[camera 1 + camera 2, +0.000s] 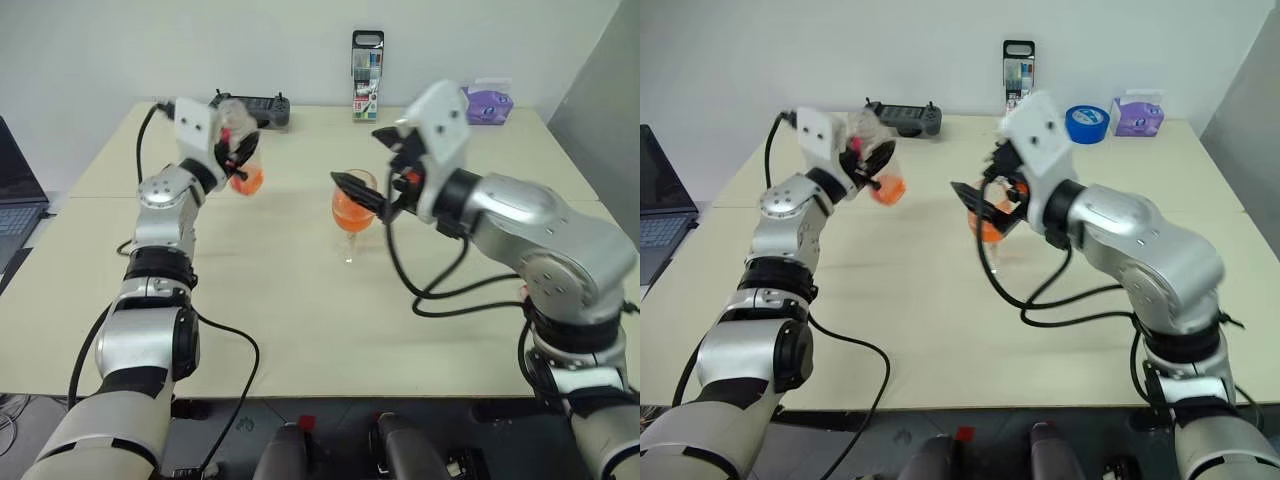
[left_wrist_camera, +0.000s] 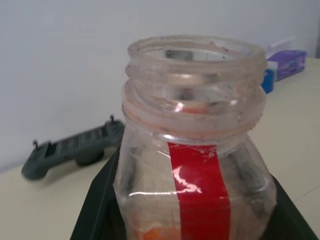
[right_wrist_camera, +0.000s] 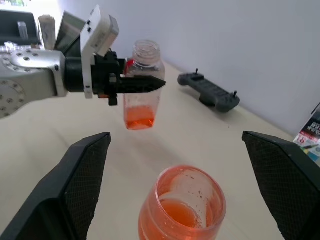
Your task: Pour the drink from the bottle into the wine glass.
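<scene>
The bottle [image 2: 192, 165] is clear, scuffed plastic with a glossy red stripe. The wine glass [image 3: 182, 205] looks smooth and transparent. The tabletop [image 1: 300, 300] is matt pale laminate; the right claw [image 3: 177, 187] has textured black pads.

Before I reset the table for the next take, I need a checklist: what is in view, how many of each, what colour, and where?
Small clear plastic bottle with red label stripe: one, uncapped, upright, a little orange-red drink at its bottom, held above the table's left side.
Clear stemmed wine glass: one, holding orange-red drink, table middle.
Dark grey handheld controller: one, far edge.
Tall marker pack with black handle: one, far edge.
Blue tape roll: one, far right.
Purple tissue pack: one, far right.
Laptop: one, dark, left of the table.
Beige table: one.
Left gripper: fingers shut on the bottle.
Right gripper: fingers open either side of the glass.
</scene>
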Controlling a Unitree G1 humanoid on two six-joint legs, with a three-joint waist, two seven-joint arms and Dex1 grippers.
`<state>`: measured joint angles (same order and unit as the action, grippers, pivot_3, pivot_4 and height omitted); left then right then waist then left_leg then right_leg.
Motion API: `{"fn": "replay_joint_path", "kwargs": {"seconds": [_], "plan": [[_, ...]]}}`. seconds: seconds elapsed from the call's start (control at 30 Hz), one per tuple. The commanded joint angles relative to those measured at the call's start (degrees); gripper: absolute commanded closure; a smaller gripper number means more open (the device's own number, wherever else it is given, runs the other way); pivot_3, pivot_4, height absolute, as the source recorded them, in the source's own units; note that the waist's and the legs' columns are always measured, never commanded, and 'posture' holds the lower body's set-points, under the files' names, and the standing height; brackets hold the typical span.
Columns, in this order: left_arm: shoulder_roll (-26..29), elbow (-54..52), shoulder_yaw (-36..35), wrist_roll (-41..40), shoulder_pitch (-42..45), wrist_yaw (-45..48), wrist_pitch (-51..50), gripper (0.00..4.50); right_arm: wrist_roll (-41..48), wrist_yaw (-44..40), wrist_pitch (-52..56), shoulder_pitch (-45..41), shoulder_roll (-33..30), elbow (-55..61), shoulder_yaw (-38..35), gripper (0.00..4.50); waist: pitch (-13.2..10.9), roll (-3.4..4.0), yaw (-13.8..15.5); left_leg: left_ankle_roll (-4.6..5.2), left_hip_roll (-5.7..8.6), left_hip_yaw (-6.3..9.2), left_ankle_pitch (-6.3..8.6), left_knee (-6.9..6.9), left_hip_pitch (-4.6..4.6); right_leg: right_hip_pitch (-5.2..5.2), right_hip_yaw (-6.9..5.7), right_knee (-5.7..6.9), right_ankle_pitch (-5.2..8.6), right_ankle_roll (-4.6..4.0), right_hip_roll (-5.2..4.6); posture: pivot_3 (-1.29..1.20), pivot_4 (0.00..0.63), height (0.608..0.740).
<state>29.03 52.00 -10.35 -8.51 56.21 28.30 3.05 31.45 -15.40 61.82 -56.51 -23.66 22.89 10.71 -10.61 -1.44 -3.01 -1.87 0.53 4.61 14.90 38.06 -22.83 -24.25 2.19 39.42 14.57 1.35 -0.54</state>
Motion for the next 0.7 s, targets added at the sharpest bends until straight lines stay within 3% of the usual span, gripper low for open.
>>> {"fn": "replay_joint_path", "kwargs": {"seconds": [0.03,0.23,0.7], "plan": [[-0.9,-6.5,-3.5,-2.8,-1.6,-4.9,-3.8,2.79,-0.9,-2.6,-1.0,-5.2,3.3,-5.0,0.7,0.0,0.0,0.0,0.1,0.0,-0.02,0.01,0.0,0.0,-0.03,-0.05,-0.01,0.02,0.0,0.0,0.0,0.0,0.15,0.74],[-1.5,-6.7,-5.0,-2.5,-4.3,-9.4,-4.8,2.79,-4.3,-5.7,-2.8,-8.5,5.8,-10.9,2.9,0.0,0.1,-0.13,0.9,-0.01,0.03,0.01,-0.01,0.02,-0.12,-0.14,-0.04,0.06,-0.01,-0.01,-0.2,0.0,0.15,0.74],[-3.2,-2.1,-4.1,-0.7,-5.6,-12.6,-1.4,2.79,-7.8,-11.7,-3.5,-9.6,5.6,-12.1,3.3,0.0,0.1,-0.13,1.1,-0.01,0.06,-0.02,0.0,0.0,-0.07,-0.14,-0.04,0.08,-0.01,-0.01,-0.28,0.0,0.15,0.74]]}}
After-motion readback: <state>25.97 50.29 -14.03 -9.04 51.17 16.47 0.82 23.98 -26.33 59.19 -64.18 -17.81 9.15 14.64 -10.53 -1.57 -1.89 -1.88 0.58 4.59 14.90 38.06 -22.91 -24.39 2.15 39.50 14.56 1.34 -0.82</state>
